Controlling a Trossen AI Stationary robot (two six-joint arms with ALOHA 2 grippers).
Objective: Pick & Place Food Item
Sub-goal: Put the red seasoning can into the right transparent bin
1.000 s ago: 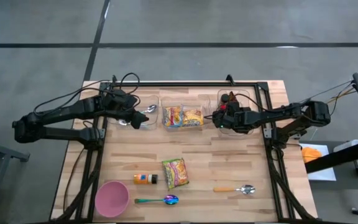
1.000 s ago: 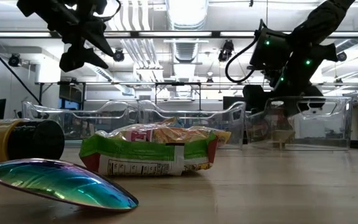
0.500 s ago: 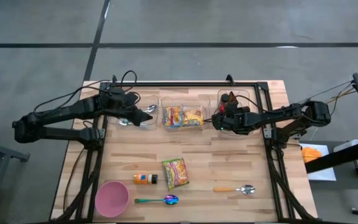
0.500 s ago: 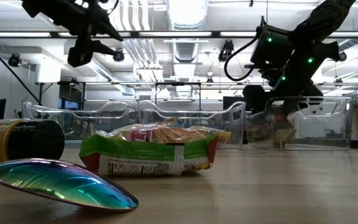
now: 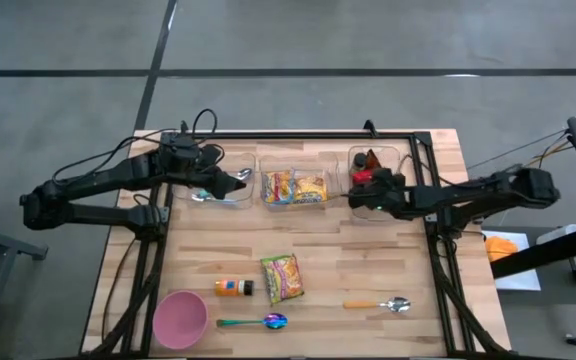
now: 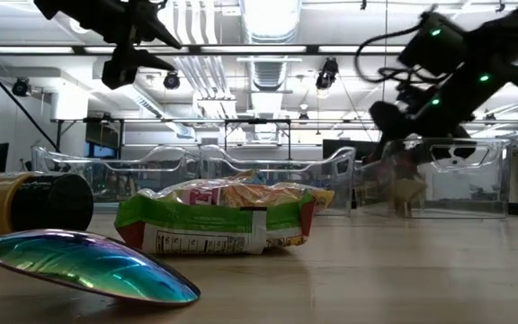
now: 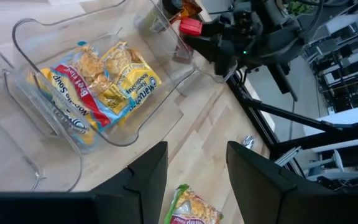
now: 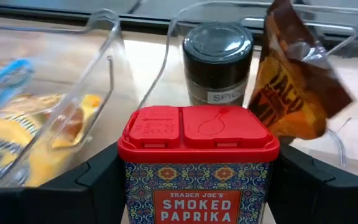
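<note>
Your right hand (image 8: 197,186) is clamped on the smoked paprika tin (image 8: 197,163), its red lid showing at the right-hand clear bin (image 5: 376,160) in the upper right of the high view. Behind the tin stand a dark spice jar (image 8: 218,62) and a brown packet (image 8: 294,93). Your left hand (image 7: 196,171) hangs with fingers apart over the upper-left bin (image 5: 220,192) on the worktop (image 5: 368,255).

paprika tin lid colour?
Red, on the smoked paprika tin; clearest in the right wrist view.
</note>
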